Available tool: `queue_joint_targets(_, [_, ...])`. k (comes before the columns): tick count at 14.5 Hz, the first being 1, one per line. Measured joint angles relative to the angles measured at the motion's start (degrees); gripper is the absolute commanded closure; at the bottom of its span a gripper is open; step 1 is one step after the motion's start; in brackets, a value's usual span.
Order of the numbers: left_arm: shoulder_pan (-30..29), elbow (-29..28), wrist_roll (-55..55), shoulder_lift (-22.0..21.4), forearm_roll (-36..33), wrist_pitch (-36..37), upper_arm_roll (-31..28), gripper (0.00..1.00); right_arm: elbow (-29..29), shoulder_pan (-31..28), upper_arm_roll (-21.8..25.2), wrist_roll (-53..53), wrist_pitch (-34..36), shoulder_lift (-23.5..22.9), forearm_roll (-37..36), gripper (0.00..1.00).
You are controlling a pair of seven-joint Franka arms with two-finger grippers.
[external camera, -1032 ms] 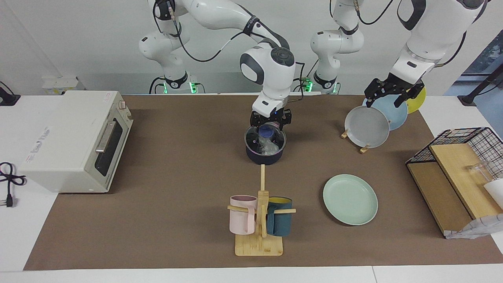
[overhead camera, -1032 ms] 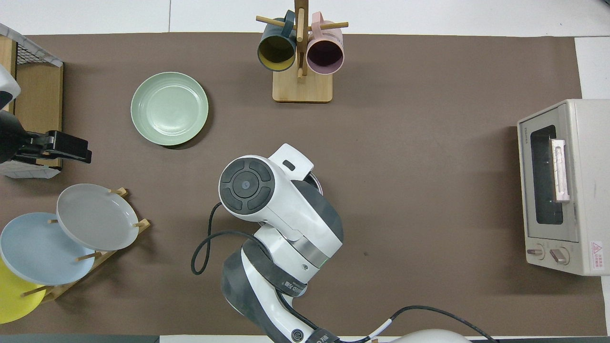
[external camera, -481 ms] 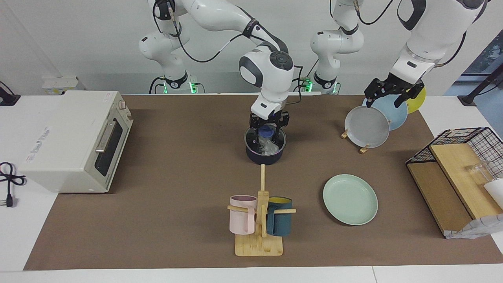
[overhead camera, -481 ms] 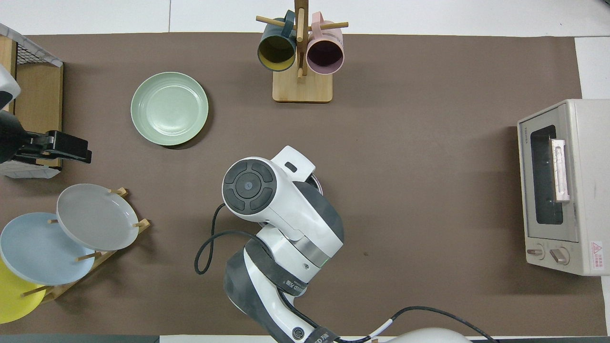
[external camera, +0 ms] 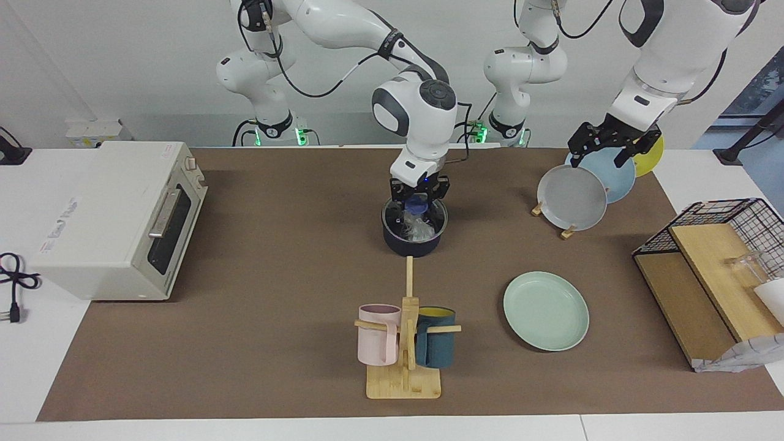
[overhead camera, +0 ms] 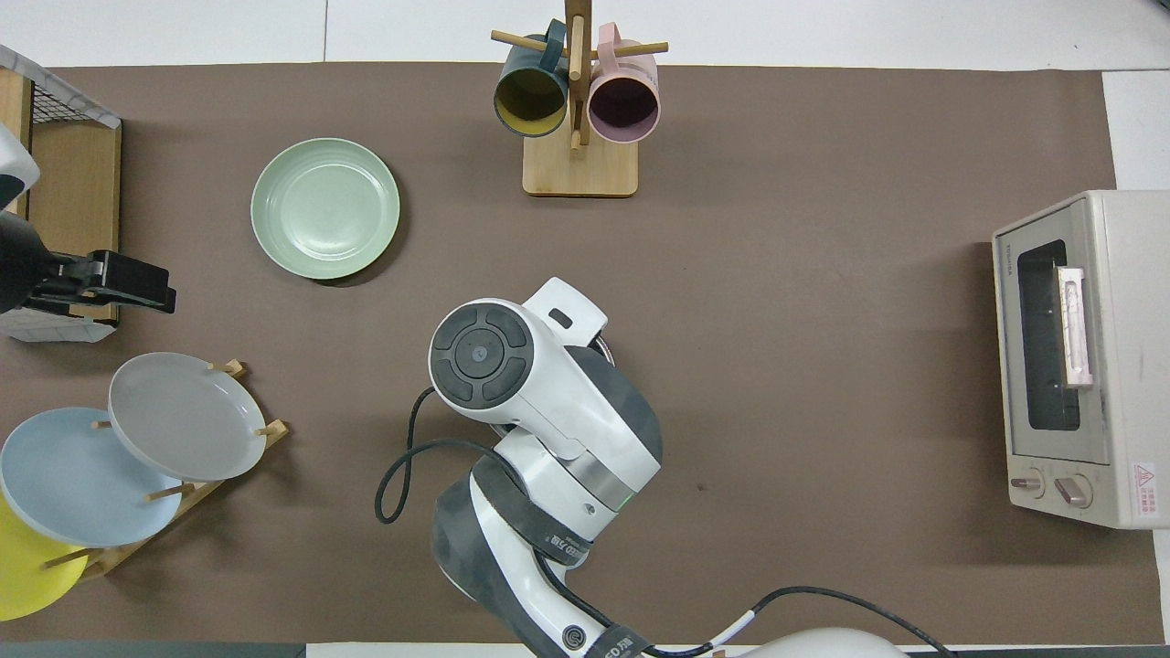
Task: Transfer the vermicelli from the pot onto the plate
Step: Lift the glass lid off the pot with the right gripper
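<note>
The dark navy pot (external camera: 413, 244) stands at the table's middle, with the translucent white vermicelli (external camera: 420, 230) inside it. My right gripper (external camera: 419, 211) points down into the pot's mouth, closing, its fingers either side of the vermicelli's top. In the overhead view my right arm covers the pot, apart from a sliver of rim (overhead camera: 606, 351). The pale mint-green plate (external camera: 546, 310) lies empty, farther from the robots than the pot and toward the left arm's end; it also shows in the overhead view (overhead camera: 325, 207). My left gripper (external camera: 603, 150) waits open over the plate rack.
A wooden mug rack (external camera: 404, 343) with a pink and a dark teal mug stands farther from the robots than the pot. A toaster oven (external camera: 116, 217) sits at the right arm's end. A plate rack (external camera: 572, 197) and a wire shelf (external camera: 710, 269) are at the left arm's end.
My right gripper has straightened and dipped slightly lower into the pot over the vermicelli. The left arm has not moved.
</note>
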State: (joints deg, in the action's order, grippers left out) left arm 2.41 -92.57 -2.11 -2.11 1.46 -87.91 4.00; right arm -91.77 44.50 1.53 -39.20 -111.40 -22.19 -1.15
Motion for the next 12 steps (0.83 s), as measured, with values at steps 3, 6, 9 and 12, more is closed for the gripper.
queue_joint_targets(3, [0.0,0.0,0.0,0.0,0.0,0.07,0.0,0.0,-0.07,0.0,0.01,0.0,0.0,0.07,-0.03,0.43])
queue_joint_targets(6, [0.0,0.0,0.0,0.0,0.0,0.07,0.0,0.0,-0.07,-0.01,0.01,0.0,0.0,0.07,-0.03,0.43])
queue_joint_targets(9, [0.0,0.0,-0.02,0.0,0.0,0.08,0.0,0.0,-0.02,-0.45,0.05,0.23,0.05,0.87,-0.05,0.43])
queue_joint_targets(12, [0.0,0.0,-0.02,0.0,0.0,0.06,0.0,0.0,0.3,-1.88,0.13,3.29,2.27,3.16,-0.06,0.43])
